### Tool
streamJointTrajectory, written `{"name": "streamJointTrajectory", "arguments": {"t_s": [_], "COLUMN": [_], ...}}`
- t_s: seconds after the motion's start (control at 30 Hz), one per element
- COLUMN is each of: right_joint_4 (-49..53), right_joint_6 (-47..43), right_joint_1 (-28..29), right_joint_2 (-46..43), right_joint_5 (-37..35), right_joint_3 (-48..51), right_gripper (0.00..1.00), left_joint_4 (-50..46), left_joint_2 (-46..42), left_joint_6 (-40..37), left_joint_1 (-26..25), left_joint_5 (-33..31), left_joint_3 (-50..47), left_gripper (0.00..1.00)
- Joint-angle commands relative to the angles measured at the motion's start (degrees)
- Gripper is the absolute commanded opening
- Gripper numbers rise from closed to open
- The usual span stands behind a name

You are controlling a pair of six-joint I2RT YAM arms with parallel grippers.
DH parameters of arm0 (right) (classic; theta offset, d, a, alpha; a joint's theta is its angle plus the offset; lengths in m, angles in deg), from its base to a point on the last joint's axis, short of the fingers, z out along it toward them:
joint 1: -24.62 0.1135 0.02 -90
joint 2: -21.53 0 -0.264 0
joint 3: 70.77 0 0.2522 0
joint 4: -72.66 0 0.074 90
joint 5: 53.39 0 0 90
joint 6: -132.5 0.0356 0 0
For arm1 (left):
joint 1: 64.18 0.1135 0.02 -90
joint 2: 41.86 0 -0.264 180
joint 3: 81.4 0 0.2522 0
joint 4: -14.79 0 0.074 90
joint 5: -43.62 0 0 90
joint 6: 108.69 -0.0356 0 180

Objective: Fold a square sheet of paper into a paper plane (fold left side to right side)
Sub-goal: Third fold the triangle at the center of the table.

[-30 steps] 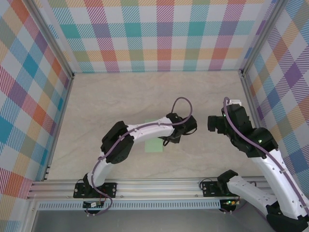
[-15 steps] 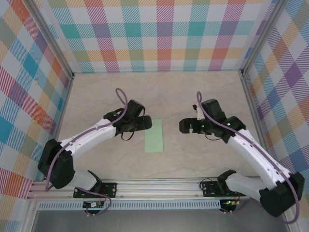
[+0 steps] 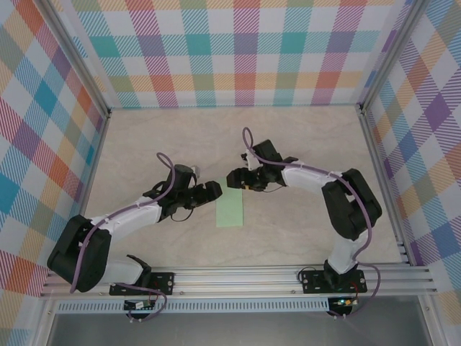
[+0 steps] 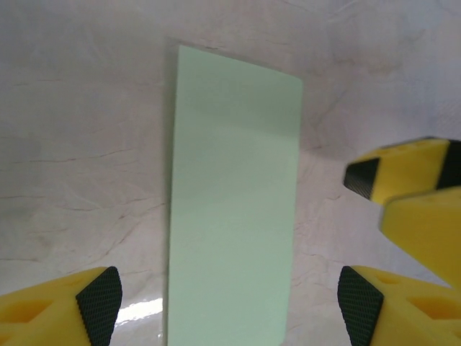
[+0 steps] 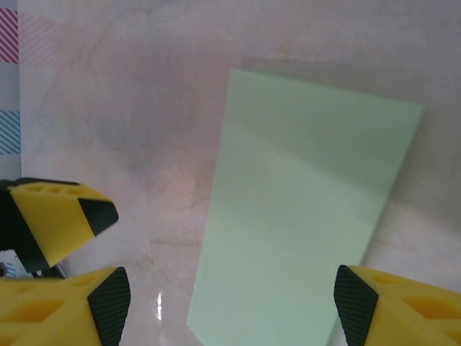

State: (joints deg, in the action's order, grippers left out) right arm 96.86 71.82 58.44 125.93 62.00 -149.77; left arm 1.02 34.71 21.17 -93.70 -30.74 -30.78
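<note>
Find the paper (image 3: 230,209), a narrow strip lying flat mid-frame in the top view. See left gripper (image 3: 210,191) just left of its top end and right gripper (image 3: 235,179) just above it, both spread wide, holding nothing. Probably best: pin one long edge, lift the other cleanly, match corners, then press the crease.

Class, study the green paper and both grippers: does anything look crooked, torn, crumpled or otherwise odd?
Nothing stands out. The paper lies flat on the table as a neat narrow rectangle with straight edges and no visible tears or crumples. The left gripper and right gripper are open and hold nothing.
</note>
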Motion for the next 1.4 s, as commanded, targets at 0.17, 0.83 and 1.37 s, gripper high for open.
{"name": "streamJointTrajectory", "arguments": {"t_s": [0.17,0.83,1.37], "right_joint_4": [4.3,7.3,6.4], "right_joint_6": [-3.2,-6.7,-6.7], "right_joint_1": [0.4,0.4,0.4], "right_joint_2": [7.1,11.7,11.5], "right_joint_5": [-4.2,-5.3,-4.7], "right_joint_3": [-8.1,-8.4,-7.6], "right_gripper": [0.76,0.75,0.76], "left_joint_4": [3.9,9.8,9.8], "left_joint_2": [3.1,12.6,14.4], "left_joint_6": [1.1,3.3,3.7], "left_joint_1": [0.5,-0.3,-1.4], "left_joint_5": [3.7,10.0,9.9], "left_joint_3": [-1.4,0.6,1.3], "left_gripper": [0.81,0.72,0.51]}}
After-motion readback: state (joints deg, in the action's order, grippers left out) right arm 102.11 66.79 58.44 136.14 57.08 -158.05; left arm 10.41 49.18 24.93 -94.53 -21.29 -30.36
